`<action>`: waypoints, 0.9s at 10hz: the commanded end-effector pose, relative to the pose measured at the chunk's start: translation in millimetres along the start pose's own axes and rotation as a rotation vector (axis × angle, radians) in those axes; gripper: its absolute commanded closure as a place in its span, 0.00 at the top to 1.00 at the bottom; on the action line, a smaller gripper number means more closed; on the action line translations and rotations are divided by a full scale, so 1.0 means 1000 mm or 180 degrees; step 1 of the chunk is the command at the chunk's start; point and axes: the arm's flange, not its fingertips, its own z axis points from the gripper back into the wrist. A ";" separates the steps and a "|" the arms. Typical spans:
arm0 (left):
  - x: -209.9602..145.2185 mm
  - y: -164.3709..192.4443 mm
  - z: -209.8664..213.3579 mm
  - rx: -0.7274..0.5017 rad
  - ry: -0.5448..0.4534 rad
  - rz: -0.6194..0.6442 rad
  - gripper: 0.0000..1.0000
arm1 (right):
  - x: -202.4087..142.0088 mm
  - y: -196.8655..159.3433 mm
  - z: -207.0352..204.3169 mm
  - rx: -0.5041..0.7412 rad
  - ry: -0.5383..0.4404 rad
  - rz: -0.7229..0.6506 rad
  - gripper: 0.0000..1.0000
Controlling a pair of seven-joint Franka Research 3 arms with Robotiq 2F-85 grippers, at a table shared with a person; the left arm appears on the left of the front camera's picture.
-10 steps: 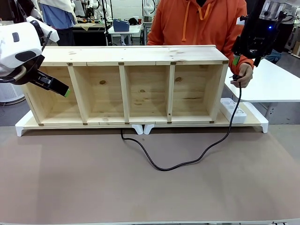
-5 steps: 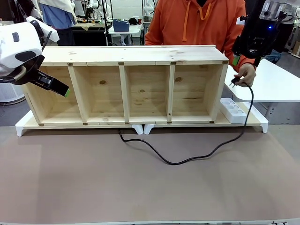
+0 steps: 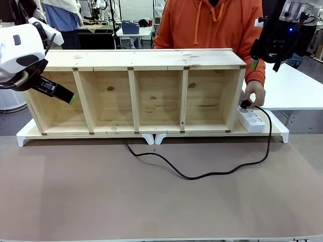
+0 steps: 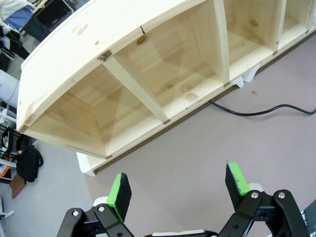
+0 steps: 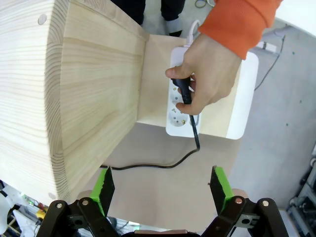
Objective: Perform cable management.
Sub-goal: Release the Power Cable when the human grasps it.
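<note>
Cable (image 3: pixel 202 174) plug now lowered from mid-air onto strip (image 3: pixel 251 120) by hand (image 3: pixel 254 94) at shelf's (image 3: pixel 136 96) 3 o'clock, slack looping on table; both grippers (image 4: pixel 177 190) (image 5: pixel 160 190) wide open, empty, so tidying pending.

You've got a four-bay wooden shelf (image 3: pixel 136 96) at twelve o'clock, with a white power strip (image 3: pixel 251 119) at its two o'clock end.
</note>
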 end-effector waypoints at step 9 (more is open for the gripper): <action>-0.001 0.000 0.001 0.0035 0.0027 -0.0025 1.00 | 0.000 0.000 0.000 0.0010 0.0008 -0.0041 1.00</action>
